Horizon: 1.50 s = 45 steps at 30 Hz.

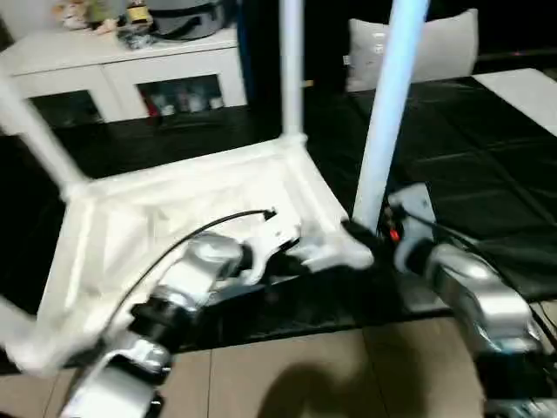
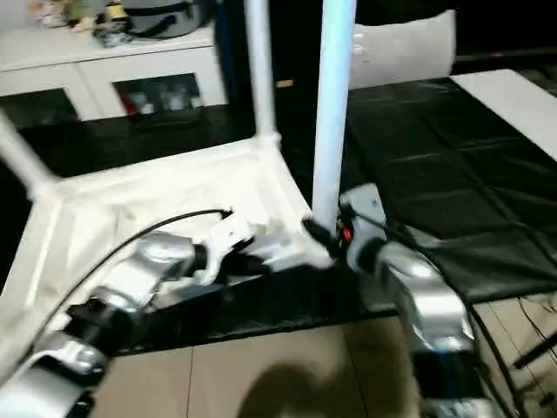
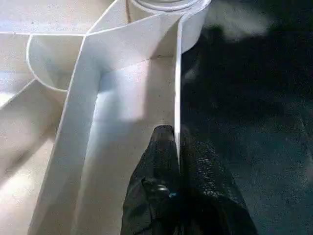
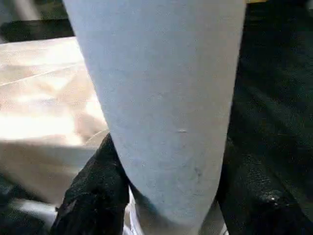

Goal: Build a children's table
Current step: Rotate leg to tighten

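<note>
1. I am seeing the children's table point(image 1: 174, 218) lying upside down on the black mat point(image 1: 487, 157), ribbed underside facing up, in front of the white cabinet point(image 1: 122, 65).
2. Legs are standing in its corner sockets; the near-right leg point(image 1: 387, 104) is rising upright at the table's corner closest to my right arm.
3. My right gripper point(image 4: 166, 196) is grasping that leg near its base, one black finger point(image 4: 93, 191) on each side.
4. My left gripper point(image 3: 178, 161) is clenched on the table's thin side rim point(image 3: 177, 88), just below that same corner socket.
5. A white cushion point(image 1: 435, 43) is lying beyond the table, well apart.
</note>
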Tool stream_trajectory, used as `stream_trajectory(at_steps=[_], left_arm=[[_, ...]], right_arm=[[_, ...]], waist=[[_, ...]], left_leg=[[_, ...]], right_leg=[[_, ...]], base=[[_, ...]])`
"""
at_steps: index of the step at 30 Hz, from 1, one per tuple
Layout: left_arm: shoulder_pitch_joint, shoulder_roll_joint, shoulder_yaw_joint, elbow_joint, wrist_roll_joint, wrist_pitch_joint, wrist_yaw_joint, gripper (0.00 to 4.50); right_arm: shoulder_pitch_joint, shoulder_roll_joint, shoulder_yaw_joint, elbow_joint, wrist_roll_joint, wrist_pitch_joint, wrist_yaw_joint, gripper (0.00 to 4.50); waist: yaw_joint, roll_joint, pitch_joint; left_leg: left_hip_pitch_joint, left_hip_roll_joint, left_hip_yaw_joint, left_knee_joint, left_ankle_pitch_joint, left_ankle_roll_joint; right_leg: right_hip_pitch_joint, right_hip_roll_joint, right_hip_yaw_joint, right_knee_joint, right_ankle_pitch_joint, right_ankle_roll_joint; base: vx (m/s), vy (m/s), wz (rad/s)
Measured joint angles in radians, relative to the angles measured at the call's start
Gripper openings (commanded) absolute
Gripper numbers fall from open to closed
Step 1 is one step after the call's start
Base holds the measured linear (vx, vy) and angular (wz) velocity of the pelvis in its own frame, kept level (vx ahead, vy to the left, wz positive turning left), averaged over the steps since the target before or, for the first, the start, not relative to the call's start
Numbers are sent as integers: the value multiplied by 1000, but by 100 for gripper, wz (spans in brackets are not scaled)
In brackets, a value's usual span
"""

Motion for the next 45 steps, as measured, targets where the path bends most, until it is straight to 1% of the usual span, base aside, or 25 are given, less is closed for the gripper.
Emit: stream_trajectory(at_steps=[1,2,5,6,9,11,12,14,16,18,19,20,21,25,28,32,35,36,40,42,44,45], left_arm=[[-2,-11,0,0,3,5,20,0],[-2,-13,-1,0,5,4,27,0],[-3,-16,-1,0,8,2,33,0],[-3,-16,-1,0,8,1,33,0],[-3,-16,-1,0,10,2,35,0],[-3,-16,-2,0,10,1,37,0],[-3,-14,-4,0,10,-4,37,0],[-3,-8,-11,0,11,-19,30,0],[-2,7,-19,0,15,-44,15,0],[-2,14,-27,0,18,-61,5,0],[-2,25,-34,-1,19,-78,-7,0],[0,33,-37,-1,19,-88,-18,0],[2,42,-37,-2,18,-97,-28,0],[7,87,-47,-6,16,-142,-90,0],[12,130,-55,-15,6,-160,-154,0],[13,155,-59,-20,-3,-162,-205,0],[21,174,-70,-40,-14,-161,-253,0],[25,180,-72,-46,-19,-160,-267,0],[32,193,-80,-57,-27,-160,-312,0],[33,197,-85,-62,-31,-157,-322,0],[33,200,-89,-67,-32,-152,-333,0],[33,200,-89,-68,-32,-152,-335,0]], right_arm=[[-8,17,-5,11,-12,-8,-31,261],[-9,26,-7,14,-15,-14,-45,274],[-9,44,-8,23,-16,-21,-65,287],[-9,45,-8,23,-17,-21,-67,315],[-9,54,-8,23,-19,-23,-69,321],[-8,55,-7,26,-22,-30,-68,358],[-7,52,-6,27,-22,-33,-62,365],[0,39,0,26,-21,-43,-40,375],[6,9,7,25,-17,-47,0,401],[12,-20,13,22,-13,-47,35,414],[19,-40,13,15,-2,-46,68,432],[27,-56,13,11,8,-43,92,432],[36,-68,13,10,14,-39,109,443],[80,-141,10,8,34,-27,201,443],[105,-214,9,-21,68,-29,302,443],[119,-249,7,-45,91,-42,369,443],[143,-275,10,-80,123,-42,445,443],[150,-284,10,-90,135,-42,465,417],[162,-295,10,-125,186,-38,533,397],[162,-295,11,-138,199,-36,548,365],[162,-297,12,-144,208,-29,560,351],[162,-299,12,-144,209,-27,564,351]], waist=[[-3,0,0],[-5,0,0],[-6,1,-1],[-6,1,-1],[-7,1,-1],[-8,1,-1],[-8,1,-1],[-8,1,-1],[-6,1,0],[-4,1,-1],[-2,1,-1],[0,1,-1],[2,1,-1],[15,2,0],[18,2,0],[19,2,0],[25,2,0],[29,2,0],[45,3,0],[47,3,0],[48,3,0],[48,3,0]], left_leg=[[0,0,-1,0,0,0],[0,0,-1,-1,0,0],[-1,0,-2,-2,0,0],[-1,0,-3,-2,0,0],[-2,0,-3,-2,0,0],[-2,0,-3,-2,0,0],[-2,0,-3,-2,0,0],[-3,0,-4,-2,0,0],[-5,0,-5,-2,0,0],[-6,0,-6,-3,-1,0],[-6,1,-6,-4,0,0],[-7,1,-6,-5,0,2],[-7,1,-6,-5,3,5],[-10,1,-6,-4,3,5],[-10,1,-6,-3,3,6],[-10,1,-6,-3,3,5],[-10,1,-6,-3,3,6],[-10,1,-6,-3,3,6],[-10,2,-6,-2,3,6],[-10,2,-6,-1,3,5],[-10,1,-6,0,3,5],[-10,1,-6,0,3,5]], right_leg=[[0,0,0,0,0,0],[0,0,-1,0,0,0],[0,0,-3,0,0,0],[0,0,-3,0,0,0],[0,0,-3,0,0,0],[0,0,-3,0,0,0],[0,0,-3,0,0,0],[0,0,-3,-1,0,0],[-1,0,-4,-1,0,0],[-1,0,-5,-1,0,0],[-2,0,-5,-1,-1,0],[-2,1,-6,-1,-1,0],[-2,1,-6,-1,-2,0],[-4,1,-7,-1,-2,0],[-4,1,-6,-1,-2,0],[-4,1,-7,-1,-2,0],[-4,1,-6,0,-2,0],[-4,1,-6,0,-2,0],[-4,1,-6,0,-1,-1],[-4,0,-6,1,-1,-1],[-4,0,-6,1,-1,-1],[-4,0,-6,1,-1,-1]], base=[[0,0,0],[0,0,0],[0,0,0],[0,0,0],[0,0,0],[0,0,0],[0,0,0],[0,0,0],[0,0,0],[0,0,0],[0,0,0],[0,0,0],[0,0,0],[0,0,0],[0,0,0],[0,0,0],[0,0,0],[0,0,0],[0,0,0],[0,0,0],[0,0,0],[0,0,0]])
